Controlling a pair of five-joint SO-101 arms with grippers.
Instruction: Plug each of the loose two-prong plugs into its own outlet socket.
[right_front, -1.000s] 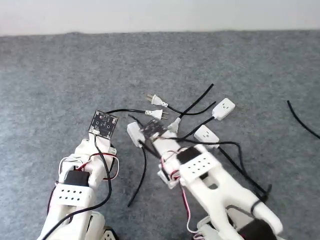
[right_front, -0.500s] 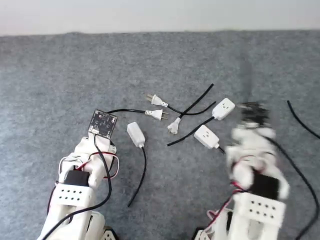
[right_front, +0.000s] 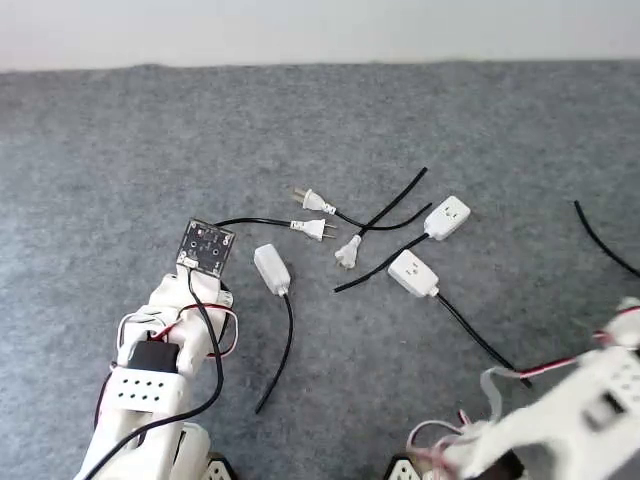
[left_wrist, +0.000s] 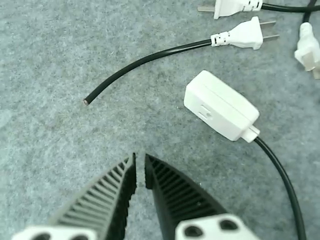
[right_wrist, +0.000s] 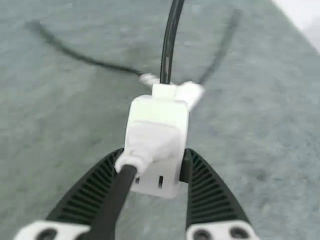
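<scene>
The left claw (left_wrist: 140, 159), fingers together and empty, hovers over the grey tabletop (left_wrist: 60, 60) just short of a white socket (left_wrist: 220, 106), with a plug (left_wrist: 242, 35) lying beyond it. The right claw (right_wrist: 152, 154) is clamped on the sides of a second socket (right_wrist: 157, 135), its black cord (right_wrist: 170, 40) trailing away.

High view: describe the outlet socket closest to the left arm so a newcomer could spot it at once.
On the grey carpet, find the left arm at the near left. Just right of its tip lies a white outlet socket, black cord trailing nearward. It sits alone, left of the plugs; the other two sockets lie right of them.
</scene>
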